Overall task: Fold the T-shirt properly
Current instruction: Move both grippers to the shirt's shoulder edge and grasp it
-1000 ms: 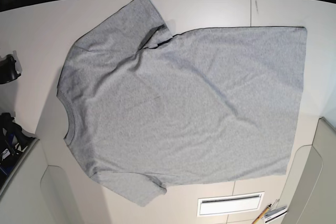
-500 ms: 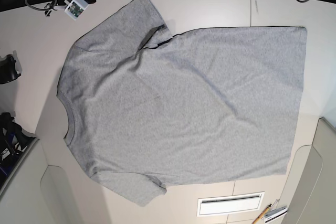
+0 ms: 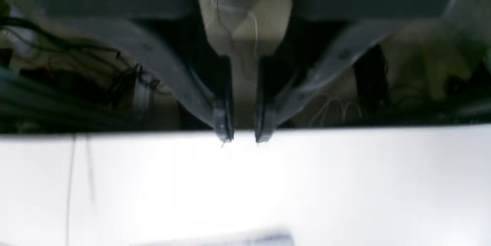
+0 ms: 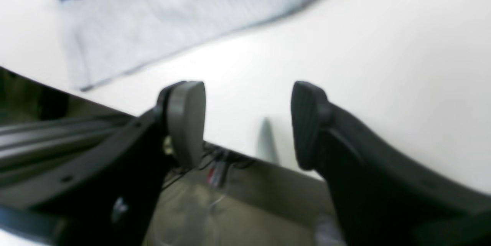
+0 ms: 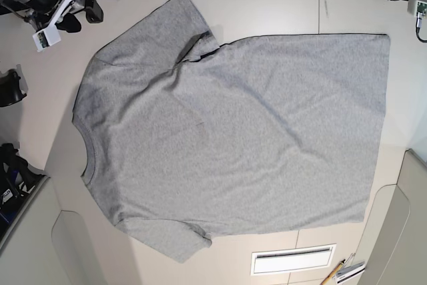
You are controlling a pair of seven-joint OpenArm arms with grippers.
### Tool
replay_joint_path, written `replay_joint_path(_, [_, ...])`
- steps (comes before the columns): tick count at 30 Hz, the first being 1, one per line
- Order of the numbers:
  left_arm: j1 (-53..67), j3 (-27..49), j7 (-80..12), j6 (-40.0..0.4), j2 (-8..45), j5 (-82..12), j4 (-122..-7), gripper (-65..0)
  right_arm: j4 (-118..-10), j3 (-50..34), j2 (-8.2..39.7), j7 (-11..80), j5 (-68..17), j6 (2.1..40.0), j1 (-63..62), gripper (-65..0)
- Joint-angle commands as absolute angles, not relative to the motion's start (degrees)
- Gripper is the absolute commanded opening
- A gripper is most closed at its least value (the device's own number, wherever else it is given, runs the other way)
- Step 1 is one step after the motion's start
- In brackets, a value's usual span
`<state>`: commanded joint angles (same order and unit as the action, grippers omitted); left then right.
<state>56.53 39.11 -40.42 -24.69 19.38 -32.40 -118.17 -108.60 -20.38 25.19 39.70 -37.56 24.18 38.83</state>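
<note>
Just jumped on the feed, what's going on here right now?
A grey T-shirt lies spread flat, unfolded, on the white table, collar toward the base view's left and plain side up. Neither arm is touching it. The right end effector is open over the table edge near a sleeve; it shows at the base view's top left corner. The left end effector, fingers nearly closed with a narrow gap and holding nothing, hangs at the table edge. Folding has not started.

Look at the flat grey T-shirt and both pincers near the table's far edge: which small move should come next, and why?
Probably bring the right pincer, jaws apart and empty, down to the T-shirt sleeve edge nearest it. The shirt lies spread and unfolded, and neither pincer touches cloth; the left pincer hangs nearly closed over bare table.
</note>
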Motion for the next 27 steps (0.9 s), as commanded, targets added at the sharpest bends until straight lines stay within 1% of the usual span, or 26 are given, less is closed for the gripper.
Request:
replay_joint_path(3, [53.9, 39.1, -40.5, -24.7, 19.4, -32.4, -118.2, -35.9, -104.8, -20.4, 24.1, 39.7, -37.8, 24.3, 36.8, -30.3])
replay_joint_path(4, [53.1, 39.1, -40.5, -24.7, 19.4, -32.4, -118.2, -32.7, -104.2, -20.4, 23.7, 39.8, -38.1, 24.7, 36.5, -30.3])
replay_joint_path(5, [52.4, 39.1, -40.5, -24.7, 19.6, -32.4, -118.2, -31.6, -103.9, -20.4, 23.6, 39.7, -39.0, 25.4, 36.5, -30.3])
replay_joint_path(8, [50.2, 39.1, -40.6, -24.6, 20.7, -32.4, -118.1, -31.6, -103.7, -20.2, 23.6, 39.9, -40.1, 26.4, 36.5, -30.3])
replay_joint_path(10, [48.9, 39.1, -40.6, -23.0, 22.2, -32.7, -117.4, -31.6, -103.7, -20.2, 23.6, 39.9, -40.1, 26.4, 36.5, -30.3])
replay_joint_path(11, [48.0, 39.1, -40.6, -23.0, 23.0, -33.6, -116.5, -31.6, -103.7, -20.2, 23.6, 39.7, -40.1, 26.4, 36.5, -30.3])
replay_joint_path(16, [42.1, 39.1, -41.8, -23.4, 26.4, -36.9, -106.1, -31.6, -103.7, -20.2, 23.6, 39.5, -39.4, 26.3, 36.5, -30.3])
replay_joint_path(19, [39.0, 39.1, -42.7, -26.6, 27.4, -41.1, -99.2, -31.6, -103.8, -20.2, 22.6, 38.6, -37.3, 26.3, 36.5, -30.3])
replay_joint_path(22, [36.6, 39.1, -44.6, -30.1, 27.9, -46.7, -93.8, -31.6, -103.8, -20.2, 21.2, 38.7, -37.3, 26.3, 35.9, -30.3])
replay_joint_path(23, [36.3, 39.1, -45.1, -30.9, 27.9, -48.1, -92.7, -30.5, -103.8, -20.2, 20.7, 39.2, -37.4, 26.3, 35.6, -30.3])
replay_joint_path(25, [36.2, 39.1, -45.3, -31.4, 27.9, -49.4, -91.4, -25.3, -103.8, -20.2, 19.8, 39.5, -38.2, 26.3, 35.2, -30.3])
replay_joint_path(26, [36.2, 39.0, -45.3, -31.6, 28.0, -49.7, -90.9, -23.8, -103.8, -20.2, 19.4, 39.8, -38.6, 26.3, 34.7, -30.3])
replay_joint_path(27, [36.2, 39.0, -45.3, -31.6, 28.0, -50.1, -90.6, -23.5, -103.8, -20.2, 19.0, 39.9, -38.9, 26.3, 34.7, -30.3])
